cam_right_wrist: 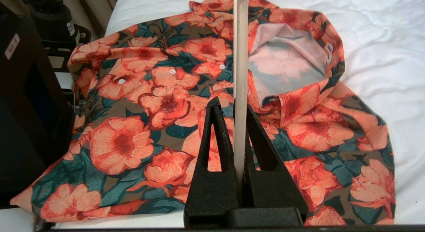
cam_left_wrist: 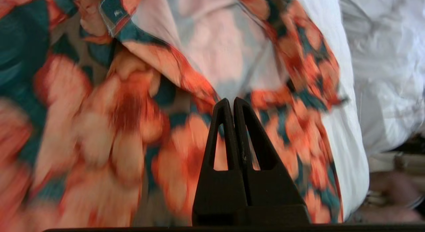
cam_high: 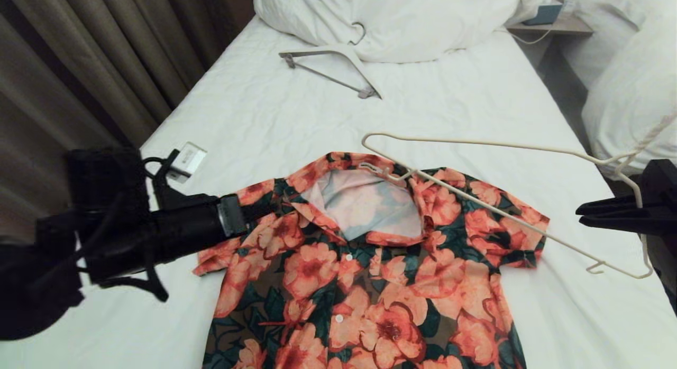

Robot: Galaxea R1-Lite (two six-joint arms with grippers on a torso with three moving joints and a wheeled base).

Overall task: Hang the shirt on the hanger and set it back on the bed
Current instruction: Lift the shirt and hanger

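Right gripper [cam_right_wrist: 236,107] clamps thin cream-white rod hanger [cam_high: 508,213] above flowered orange-and-green collared shirt [cam_high: 365,263], flat on white-sheeted bed [cam_high: 264,110], one hanger end at the open collar (presumably for threading). Left gripper [cam_left_wrist: 231,102] closed, empty, over the shirt's shoulder.

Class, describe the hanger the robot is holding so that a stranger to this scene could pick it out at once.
Start at the bed, then find the flowered shirt lying on it. Above the shirt's collar and shoulder hangs the hanger, gripped by the right gripper. Unlike the thicker flat grey hanger near the duvet, it is a thin cream rod.
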